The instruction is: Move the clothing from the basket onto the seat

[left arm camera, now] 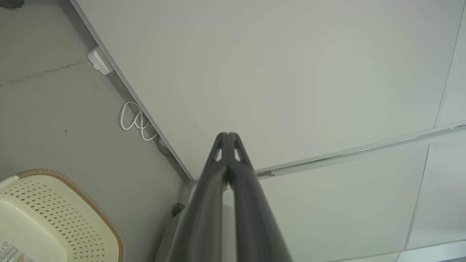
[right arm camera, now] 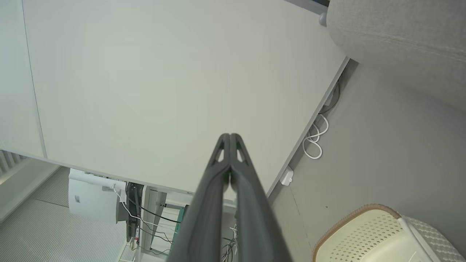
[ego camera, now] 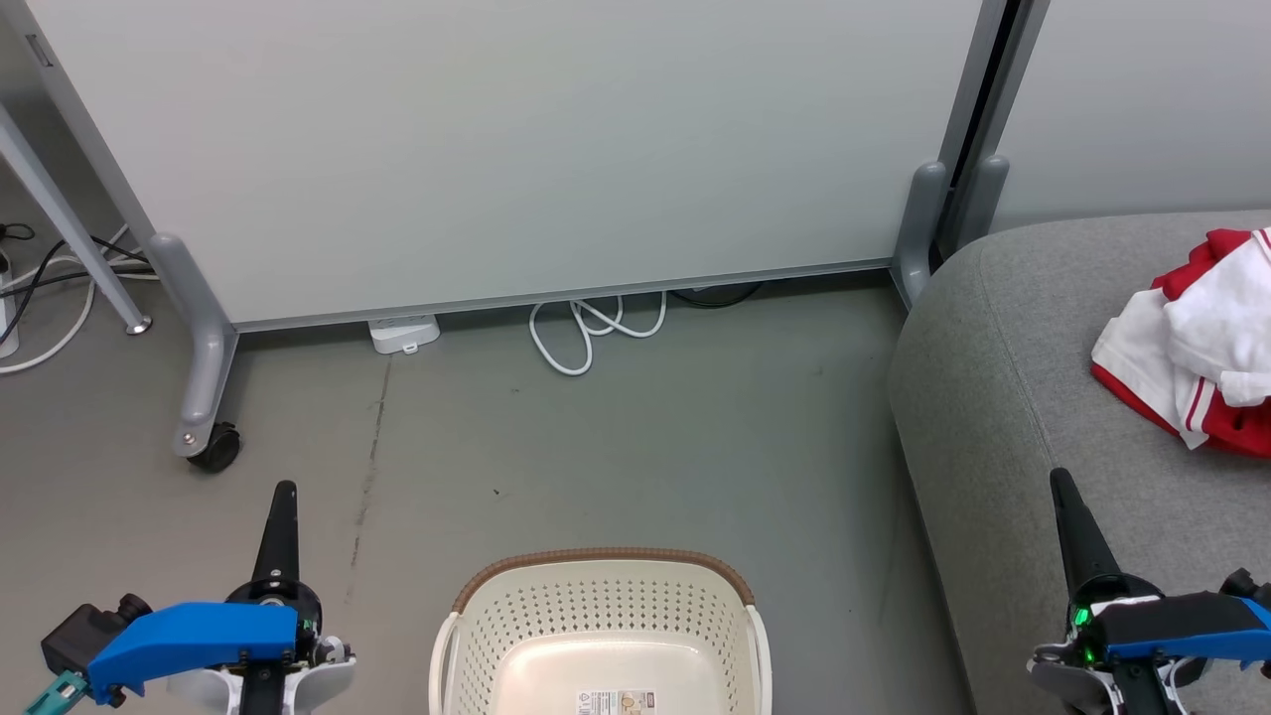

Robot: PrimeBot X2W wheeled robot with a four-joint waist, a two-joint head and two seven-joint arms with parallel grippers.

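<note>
Red-and-white clothing [ego camera: 1197,338]: a crumpled heap on the seat [ego camera: 993,427], at the far right of the head view and cut by the picture's right edge. White fabric lies on top, with red cloth and white stripes beneath.
Grey seat: a fabric cushion with a rounded corner and a seam line near its edge. It takes up the right side of the scene, to the right of the basket [ego camera: 601,556] and apart from it.
Cream basket: perforated plastic walls under a brown woven-look rim. It stands on the floor [ego camera: 645,447], near the robot, between the two arms. Its smooth pale bottom shows, with a printed label [ego camera: 621,703] on it.
Dark left end effector [left arm camera: 227,137]: the two long fingers lie together, touching at the tips. It hangs above the floor to the left of the basket and points toward the far partition [ego camera: 496,149].
Dark right end effector [right arm camera: 230,138]: the fingers are pressed together at the tips. In the head view it shows over the near part of the seat, nearer than the clothing and well apart from it.
Pale partition: a flat panel across the far side, on grey legs. The left leg ends in a black caster [ego camera: 213,449].
Grey floor: a looped white cable [ego camera: 586,333] and a white power block [ego camera: 404,333] lie at the foot of the partition.
</note>
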